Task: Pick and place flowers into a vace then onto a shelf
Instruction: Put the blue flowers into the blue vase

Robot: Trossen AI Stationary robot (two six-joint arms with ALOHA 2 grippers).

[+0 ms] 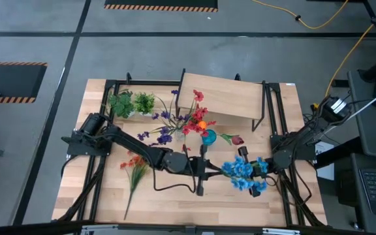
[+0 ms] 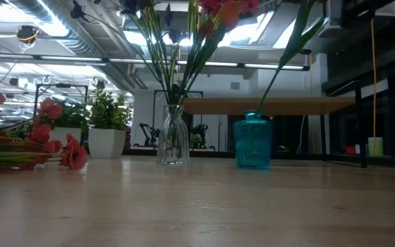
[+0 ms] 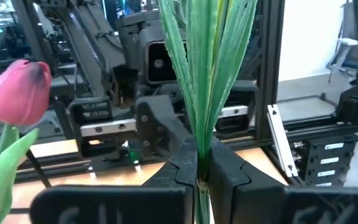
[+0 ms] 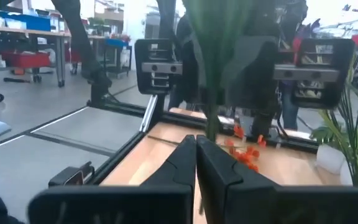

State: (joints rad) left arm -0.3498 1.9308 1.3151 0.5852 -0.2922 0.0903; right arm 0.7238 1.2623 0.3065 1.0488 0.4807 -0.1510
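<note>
1. Blue flowers (image 1: 243, 175) sit between your two grippers near the front of the table, the blooms massed just left of the right arm's wrist.
2. Your left gripper (image 3: 202, 163) is clamped on a bundle of green stems (image 3: 205, 68); the left wrist view shows its two fingers pressed together with the long leaves rising straight out of the pinch.
3. Your right gripper (image 4: 196, 152) is also closed, and a green stem (image 4: 215, 74) stands up at its fingertips; the right wrist view does not let you be sure how firmly that stem is pinched.
4. From above, the two grippers face each other, with the blue spray spanning the gap between them.
5. Just behind that spot stands a teal vase (image 1: 209, 137) holding a stem that leans right and ends in a dark red bud (image 1: 237, 140). The same bud shows pink in the left wrist view (image 3: 17, 92).
6. Left of the teal vase, a clear glass vase (image 2: 173, 136) carries a mixed bunch of red, orange and purple flowers (image 1: 187, 121).
7. One orange-red spray (image 1: 134, 167) lies flat on the table (image 1: 168, 199), front left, beside the left arm's elbow.
8. Two green leafy tufts (image 1: 131, 103) stand at the back left.
9. Your shelf (image 1: 224, 96) stands at the back centre-right, its board bare, with the tops of the red blooms overlapping its left edge in the high view.
</note>
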